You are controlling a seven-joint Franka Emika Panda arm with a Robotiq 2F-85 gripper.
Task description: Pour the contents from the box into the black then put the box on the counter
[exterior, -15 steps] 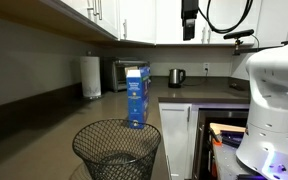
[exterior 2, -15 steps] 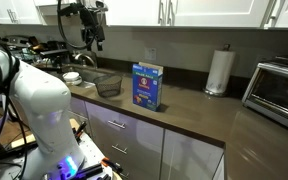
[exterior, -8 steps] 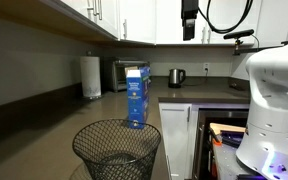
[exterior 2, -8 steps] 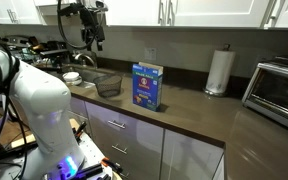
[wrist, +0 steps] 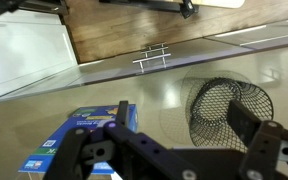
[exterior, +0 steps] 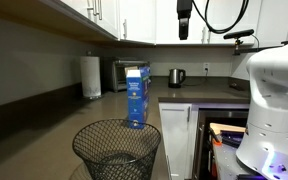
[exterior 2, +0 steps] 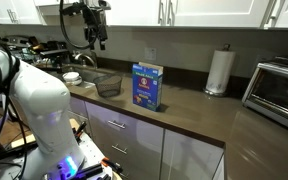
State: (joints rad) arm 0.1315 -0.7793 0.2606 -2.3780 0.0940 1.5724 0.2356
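A long dark grey-brown worktop (exterior 2: 204, 120) runs over white lower cabinets (exterior 2: 134, 140) and under white upper cabinets (exterior: 134, 20). The blue box (exterior 2: 147, 86) stands upright near the middle of it, its broad printed face towards the camera in an exterior view. The black wire-mesh wastebasket (exterior 2: 108, 86) stands on the same surface near the box but not touching it. The wrist view shows a strip of bare worktop between the two. A paper-towel roll (exterior 2: 219, 71) stands upright by the wall, well apart from the box. Beyond the roll sits a toaster oven (exterior 2: 279, 90), cut off by the frame edge. A kettle (exterior: 176, 76) stands further back along the wall. The pincer (exterior: 184, 30) hangs high in front of the upper cabinets, well above the box and the wastebasket. Its fingers are spread wide and hold nothing, with free air below them. The worktop between the box and the paper-towel roll lies bare. The robot's white body (exterior: 274, 100) fills one side of both exterior views and hides what lies behind it. What the box holds cannot be seen. In an exterior view the bottom edge cuts off the wastebasket's base. In the wrist view the pincer's dark frame covers part of the box.
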